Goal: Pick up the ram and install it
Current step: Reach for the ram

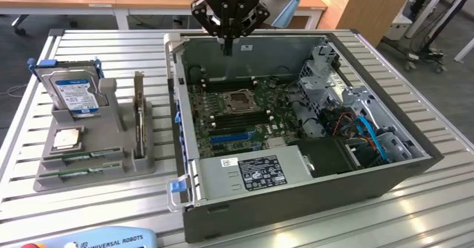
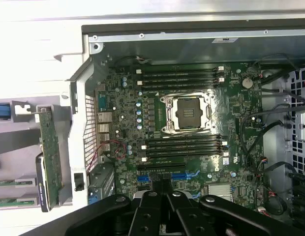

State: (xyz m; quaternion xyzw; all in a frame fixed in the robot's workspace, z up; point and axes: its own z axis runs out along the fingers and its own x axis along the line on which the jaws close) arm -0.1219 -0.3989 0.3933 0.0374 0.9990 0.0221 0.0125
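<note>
Ribbed aluminium bench (image 1: 429, 203) carries an open steel case (image 1: 296, 203), the black claw (image 1: 227, 49) clenched on nothing above its green motherboard (image 1: 278, 87), while the ram (image 1: 81, 157), a thin green stick, lies in a grey moulded holder (image 1: 141, 159).

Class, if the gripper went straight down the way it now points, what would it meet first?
Below the gripper, most likely the motherboard in the open computer case, though the depth is unclear.

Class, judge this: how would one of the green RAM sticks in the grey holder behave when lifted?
The RAM stick looks like a thin, narrow green board: probably stiff and light. With so little width to pinch, it may slip or twist in a grip. Being thin, it likely cracks if bent.
</note>
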